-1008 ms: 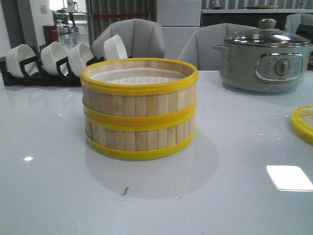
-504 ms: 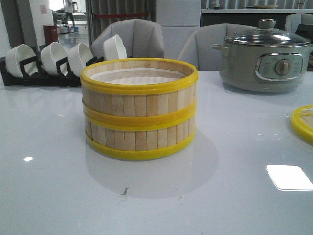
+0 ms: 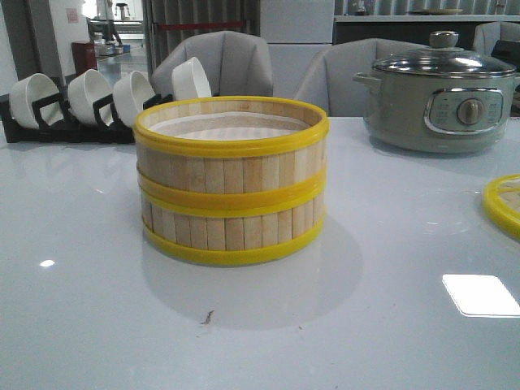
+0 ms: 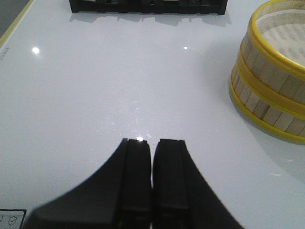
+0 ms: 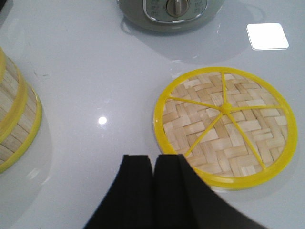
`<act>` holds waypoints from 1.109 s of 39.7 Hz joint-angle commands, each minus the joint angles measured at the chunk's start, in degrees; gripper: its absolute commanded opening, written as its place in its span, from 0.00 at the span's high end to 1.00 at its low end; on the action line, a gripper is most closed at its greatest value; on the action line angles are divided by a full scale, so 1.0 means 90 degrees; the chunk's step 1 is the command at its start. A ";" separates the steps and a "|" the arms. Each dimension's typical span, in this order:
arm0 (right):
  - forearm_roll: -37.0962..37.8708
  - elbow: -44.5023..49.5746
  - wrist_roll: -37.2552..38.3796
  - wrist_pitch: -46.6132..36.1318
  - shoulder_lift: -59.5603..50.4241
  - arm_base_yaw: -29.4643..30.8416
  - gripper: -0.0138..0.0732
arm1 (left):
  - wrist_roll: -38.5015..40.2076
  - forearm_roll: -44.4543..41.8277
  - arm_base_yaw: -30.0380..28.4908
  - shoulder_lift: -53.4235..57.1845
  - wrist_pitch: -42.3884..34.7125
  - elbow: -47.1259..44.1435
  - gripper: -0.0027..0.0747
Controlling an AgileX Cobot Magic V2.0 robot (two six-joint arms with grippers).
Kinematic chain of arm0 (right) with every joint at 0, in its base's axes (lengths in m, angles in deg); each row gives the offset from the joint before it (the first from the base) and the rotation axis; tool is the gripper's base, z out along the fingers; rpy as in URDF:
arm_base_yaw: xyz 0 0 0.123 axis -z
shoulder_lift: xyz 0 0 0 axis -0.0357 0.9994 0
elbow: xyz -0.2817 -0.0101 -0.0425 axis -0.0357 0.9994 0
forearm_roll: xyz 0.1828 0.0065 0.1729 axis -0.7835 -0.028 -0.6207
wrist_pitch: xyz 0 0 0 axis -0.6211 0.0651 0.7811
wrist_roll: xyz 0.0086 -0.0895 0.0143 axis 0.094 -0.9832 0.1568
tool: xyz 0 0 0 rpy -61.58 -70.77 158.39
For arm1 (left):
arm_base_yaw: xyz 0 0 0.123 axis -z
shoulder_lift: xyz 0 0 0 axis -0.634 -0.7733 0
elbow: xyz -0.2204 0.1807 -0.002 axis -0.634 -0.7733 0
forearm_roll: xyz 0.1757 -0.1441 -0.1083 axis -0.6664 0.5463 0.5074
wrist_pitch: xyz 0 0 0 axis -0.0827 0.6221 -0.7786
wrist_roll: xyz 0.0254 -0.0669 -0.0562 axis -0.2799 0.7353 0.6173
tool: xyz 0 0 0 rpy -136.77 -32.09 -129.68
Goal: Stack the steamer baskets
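Two steamer baskets of pale bamboo slats with yellow rims stand stacked one on the other in the middle of the white table, also showing as steamer baskets and steamer baskets in the wrist views. The woven lid lies flat on the table to their right; its yellow edge, the lid, shows in the front view. My left gripper is shut, empty, over bare table left of the stack. My right gripper is shut, empty, just beside the lid's rim.
A grey-green electric pot with a glass lid stands at the back right. A black rack with white bowls lines the back left. Grey chairs stand behind the table.
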 commanded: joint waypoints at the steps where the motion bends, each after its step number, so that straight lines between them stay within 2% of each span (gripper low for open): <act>1: -0.0010 -0.0191 -0.0005 -0.0081 -0.0043 0.0004 0.80 | 0.0067 -0.0041 -0.0012 -0.0015 -0.0556 0.0172 0.86; 10: 0.0223 -0.0291 -0.0011 0.0281 0.0299 0.0004 0.77 | 0.0067 -0.0041 -0.0012 -0.0015 -0.0556 0.0172 0.86; 19: 0.0597 -0.0934 -0.0005 0.0119 0.1610 0.0161 0.43 | 0.0067 -0.0041 -0.0012 -0.0015 -0.0556 0.0172 0.86; 31: 0.0597 -0.2069 -0.0005 -0.0022 0.3732 0.1120 0.44 | 0.0067 -0.0041 -0.0012 -0.0015 -0.0556 0.0172 0.86; 44: 0.0597 -0.3352 -0.0005 0.0155 0.5465 0.1342 0.44 | 0.0067 -0.0041 -0.0012 -0.0015 -0.0556 0.0172 0.86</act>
